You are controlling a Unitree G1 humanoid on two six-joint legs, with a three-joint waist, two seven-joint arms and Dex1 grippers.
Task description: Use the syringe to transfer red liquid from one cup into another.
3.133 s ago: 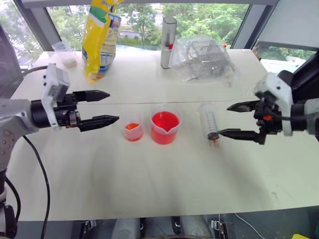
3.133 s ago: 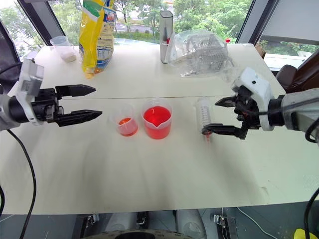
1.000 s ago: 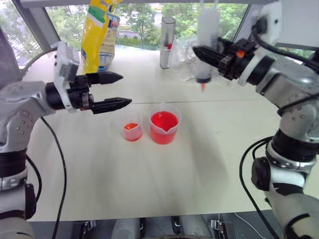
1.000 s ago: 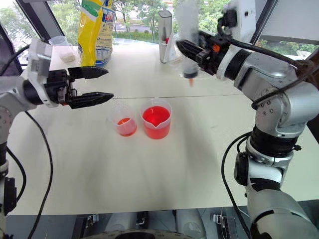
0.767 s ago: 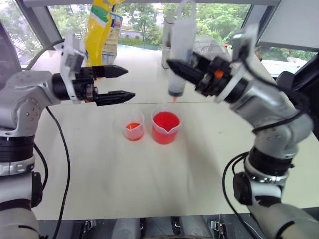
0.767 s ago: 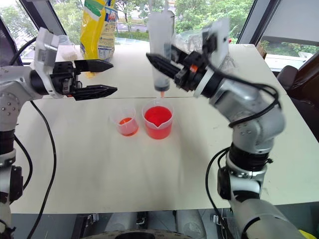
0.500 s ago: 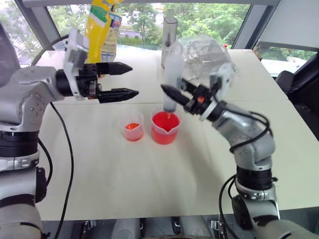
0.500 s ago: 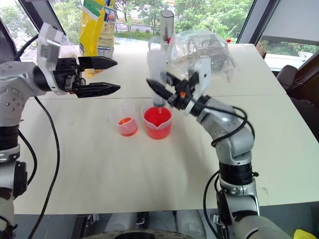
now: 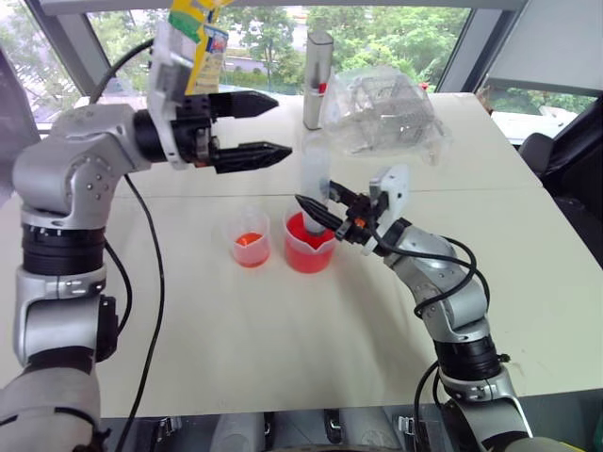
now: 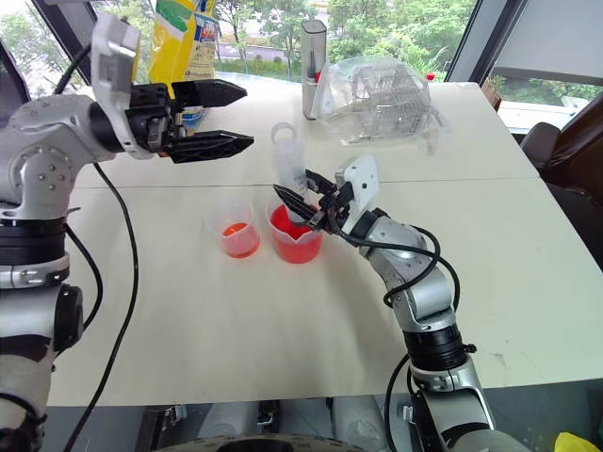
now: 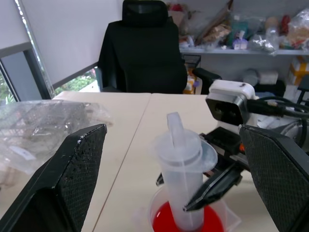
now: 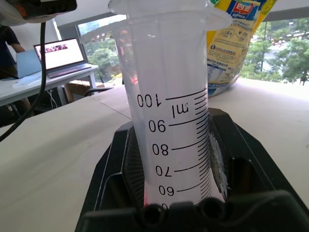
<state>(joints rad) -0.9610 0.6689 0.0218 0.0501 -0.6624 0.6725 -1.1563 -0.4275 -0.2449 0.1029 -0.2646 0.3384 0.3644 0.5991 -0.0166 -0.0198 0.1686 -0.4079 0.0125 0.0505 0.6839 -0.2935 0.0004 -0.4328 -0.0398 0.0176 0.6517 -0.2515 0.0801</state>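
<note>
The clear syringe [image 9: 314, 174] stands upright with its tip down in the red liquid [image 9: 303, 232] of the larger cup [image 9: 307, 254]. My right gripper [image 9: 316, 209] is shut on the lower barrel, whose scale marks [image 12: 169, 111] show between the pads. A smaller cup [image 9: 250, 241] with a little red liquid stands just left of the larger one. My left gripper [image 9: 281, 122] hangs open, level, up and to the left of the syringe's top, and touches nothing. In the left wrist view the syringe's flange and plunger end [image 11: 183, 147] stand between its two wide-apart fingers [image 11: 67, 179].
At the back of the table stand a yellow bag [image 9: 193, 38], a tall grey cylinder [image 9: 317, 66] and a crumpled clear plastic bag with a rack inside [image 9: 386, 108]. A black office chair [image 11: 145, 48] stands beyond the table's right side.
My right gripper took the syringe off the table, swung it left and lowered its tip into the larger cup. The left gripper moved right and up toward the syringe's top, still open.
</note>
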